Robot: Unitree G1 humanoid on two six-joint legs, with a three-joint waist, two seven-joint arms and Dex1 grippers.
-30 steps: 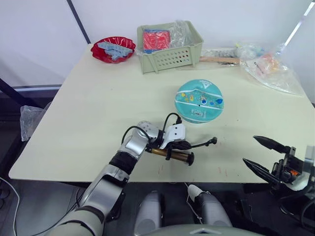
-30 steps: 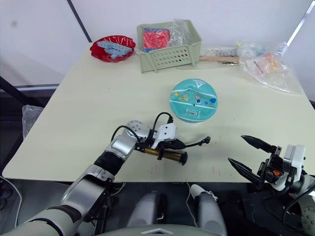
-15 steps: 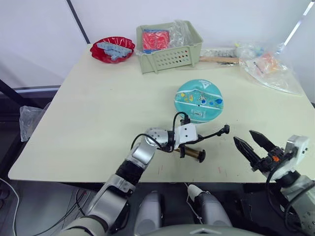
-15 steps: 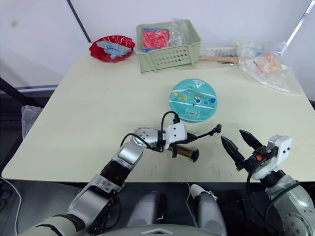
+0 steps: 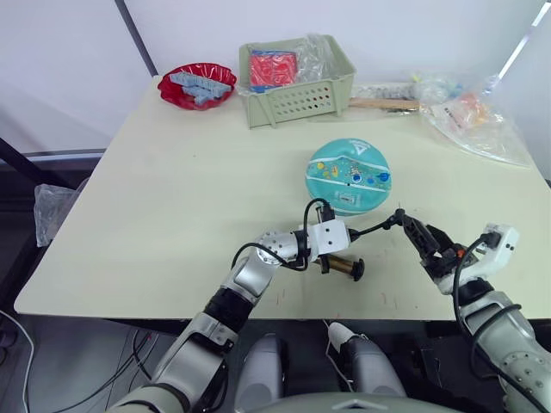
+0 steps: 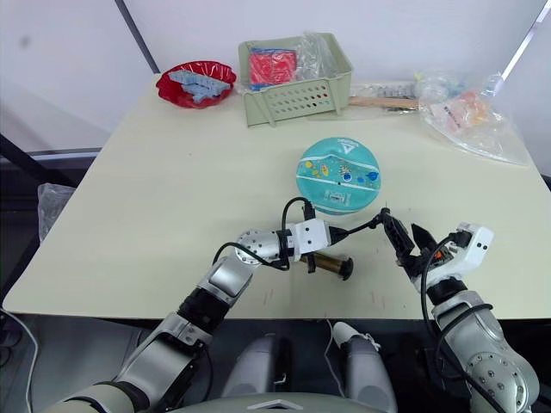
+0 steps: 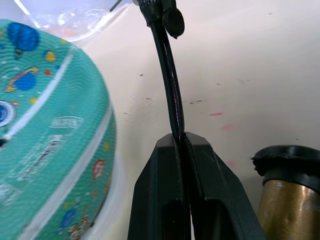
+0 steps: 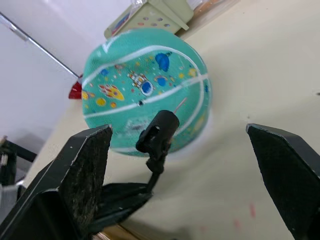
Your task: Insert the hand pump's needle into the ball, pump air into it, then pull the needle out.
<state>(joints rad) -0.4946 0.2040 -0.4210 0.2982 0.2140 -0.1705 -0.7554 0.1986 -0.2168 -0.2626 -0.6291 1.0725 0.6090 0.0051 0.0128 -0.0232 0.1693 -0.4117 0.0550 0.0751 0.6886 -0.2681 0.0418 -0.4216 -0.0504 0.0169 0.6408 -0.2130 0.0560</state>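
Note:
The teal ball (image 5: 349, 176) lies right of the table's middle, and the left wrist view shows it too (image 7: 50, 125). My left gripper (image 5: 347, 238) is shut on the black hose (image 7: 172, 90) of the hand pump. The pump's bronze barrel (image 5: 344, 266) lies under that gripper on the table. The hose rises to the right, to its black fitting (image 8: 160, 132) with the thin needle (image 8: 180, 105), which points up and to the back, past the ball's right side. My right gripper (image 8: 178, 129) is open, with one finger on each side of the fitting and neither touching it.
A green basket (image 5: 297, 101) holding a red packet stands at the back, with a red bowl (image 5: 198, 86) to its left. Clear plastic bags (image 5: 469, 116) and a wooden stick (image 5: 383, 104) lie at the back right. The table's front edge runs just below both grippers.
My right gripper has come in from the front right edge to straddle the hose's fitting. The left gripper has carried the pump and hose a little to the right, towards the ball.

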